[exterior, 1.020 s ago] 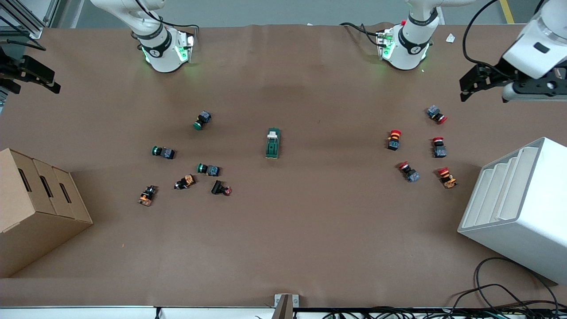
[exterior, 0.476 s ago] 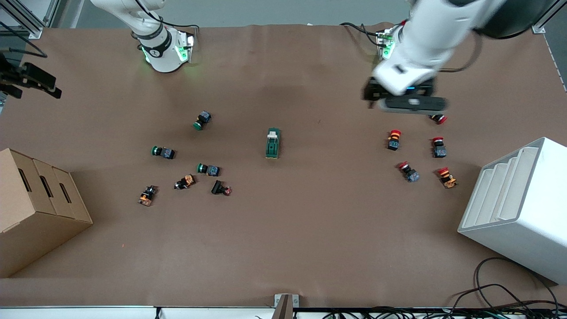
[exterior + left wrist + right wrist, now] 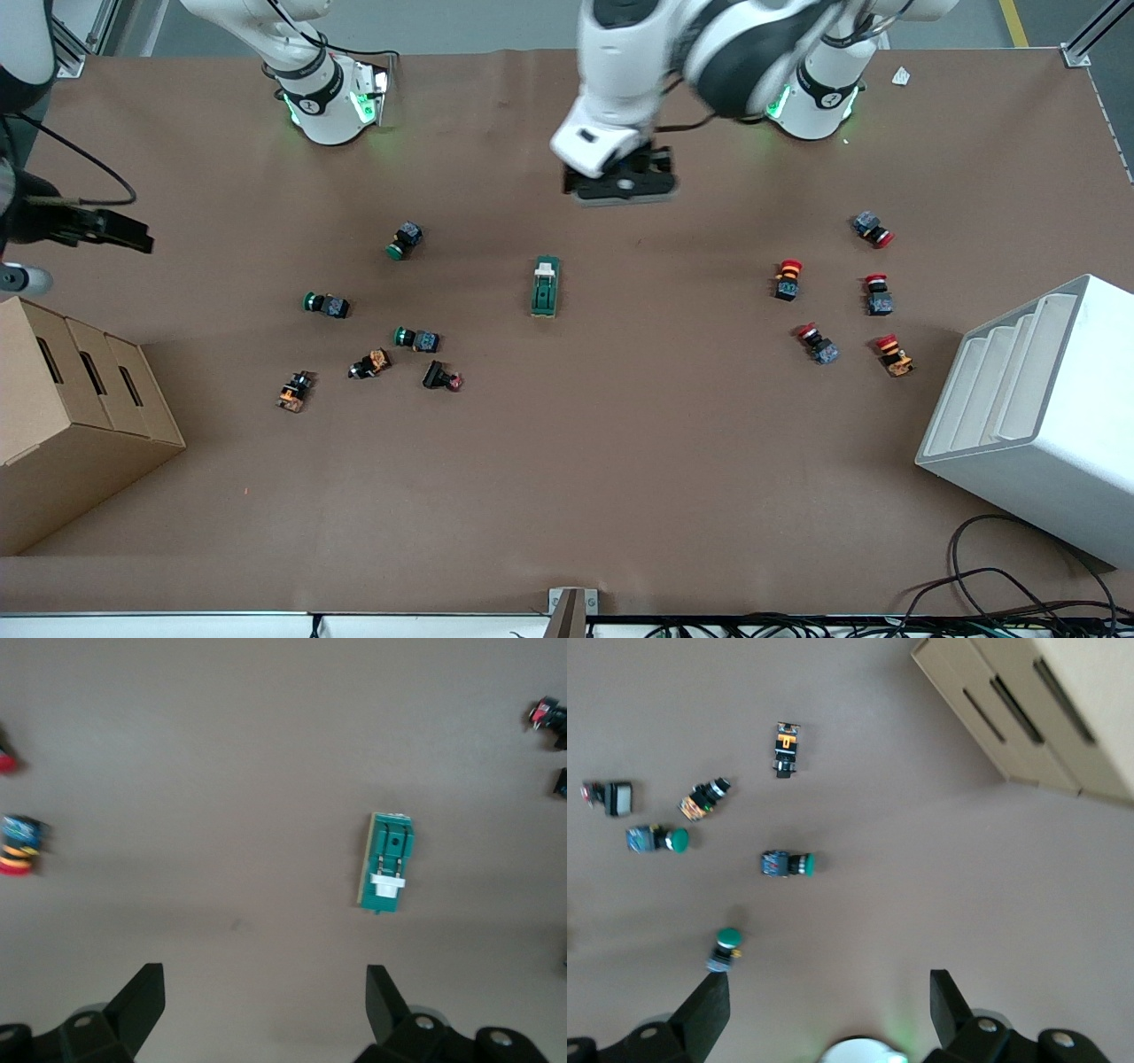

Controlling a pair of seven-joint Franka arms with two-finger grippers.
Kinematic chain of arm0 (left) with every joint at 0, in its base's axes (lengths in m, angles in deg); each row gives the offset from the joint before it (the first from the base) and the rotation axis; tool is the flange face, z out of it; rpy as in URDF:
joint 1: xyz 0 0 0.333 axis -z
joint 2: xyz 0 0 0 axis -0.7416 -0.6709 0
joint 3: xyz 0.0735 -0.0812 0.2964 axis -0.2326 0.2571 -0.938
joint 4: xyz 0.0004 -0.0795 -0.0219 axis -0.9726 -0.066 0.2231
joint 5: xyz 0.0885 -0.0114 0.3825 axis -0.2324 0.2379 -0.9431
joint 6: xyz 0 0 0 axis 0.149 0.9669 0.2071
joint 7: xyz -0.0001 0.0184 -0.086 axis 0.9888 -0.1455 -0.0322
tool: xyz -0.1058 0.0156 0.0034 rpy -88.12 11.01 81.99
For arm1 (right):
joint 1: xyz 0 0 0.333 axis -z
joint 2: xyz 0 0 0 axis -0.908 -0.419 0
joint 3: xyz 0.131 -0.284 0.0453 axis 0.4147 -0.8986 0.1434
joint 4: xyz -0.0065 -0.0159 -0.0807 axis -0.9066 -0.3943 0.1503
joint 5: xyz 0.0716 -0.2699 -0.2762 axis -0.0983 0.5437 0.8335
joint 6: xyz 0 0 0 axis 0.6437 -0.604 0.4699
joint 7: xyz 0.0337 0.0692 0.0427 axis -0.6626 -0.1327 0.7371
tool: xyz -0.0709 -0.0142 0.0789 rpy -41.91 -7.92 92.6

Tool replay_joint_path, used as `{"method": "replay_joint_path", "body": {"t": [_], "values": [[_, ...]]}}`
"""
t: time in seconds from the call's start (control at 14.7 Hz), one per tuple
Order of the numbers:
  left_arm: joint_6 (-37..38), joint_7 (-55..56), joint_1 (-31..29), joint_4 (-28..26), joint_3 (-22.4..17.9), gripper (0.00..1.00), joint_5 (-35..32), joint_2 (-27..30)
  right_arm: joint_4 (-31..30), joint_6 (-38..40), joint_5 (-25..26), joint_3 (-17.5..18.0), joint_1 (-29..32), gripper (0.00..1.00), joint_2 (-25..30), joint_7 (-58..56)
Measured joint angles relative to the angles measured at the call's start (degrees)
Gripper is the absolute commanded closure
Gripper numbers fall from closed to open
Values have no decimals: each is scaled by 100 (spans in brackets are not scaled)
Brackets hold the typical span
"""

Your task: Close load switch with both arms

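The load switch is a dark green block with a white lever piece at one end. It lies flat in the middle of the table and also shows in the left wrist view. My left gripper hangs over bare table between the switch and the arm bases. In its own view the left gripper is open and empty, with the switch off to one side. My right gripper is over bare table at the right arm's end, with the cardboard box off to one side. In its own view the right gripper is open and empty.
Green push buttons and orange-bodied parts lie scattered toward the right arm's end. Several red mushroom buttons lie toward the left arm's end. A cardboard box and a white stepped rack stand at the two ends.
My left arm has swung from the left arm's end of the table to over the middle, close to the load switch. My right gripper has shifted slightly inward. The switch has not moved.
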Motion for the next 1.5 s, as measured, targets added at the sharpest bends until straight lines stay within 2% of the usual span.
{"method": "replay_joint_path", "body": {"t": [0.27,0.41,0.61,0.82,0.95,1.29,1.5], "values": [[-749,2039,971,-32,0,0,-1087,-943,-422,-416,-767,84,-704,0,-27,2630],[-1133,3004,1300,-95,1,0,-1758,-1357,-718,-888,-1095,169,-1138,0,-43,3753],[-1310,4366,1676,-352,3,0,-3087,-1816,-1202,-1915,-1403,217,-1907,0,-67,5130],[-1370,5552,1915,-653,6,0,-4265,-2079,-1879,-3214,-1885,235,-2540,0,-205,5610],[-1380,6010,2007,-790,7,0,-4892,-2168,-2195,-3765,-2183,233,-2768,0,-422,5625],[-1263,7498,2108,-1064,-5,1,-7082,-2528,-2324,-4743,-2666,233,-3369,0,-1136,5736],[-807,7818,2122,-1098,-16,1,-8006,-2814,-2339,-5175,-2777,234,-3757,0,-1555,5840]]}}
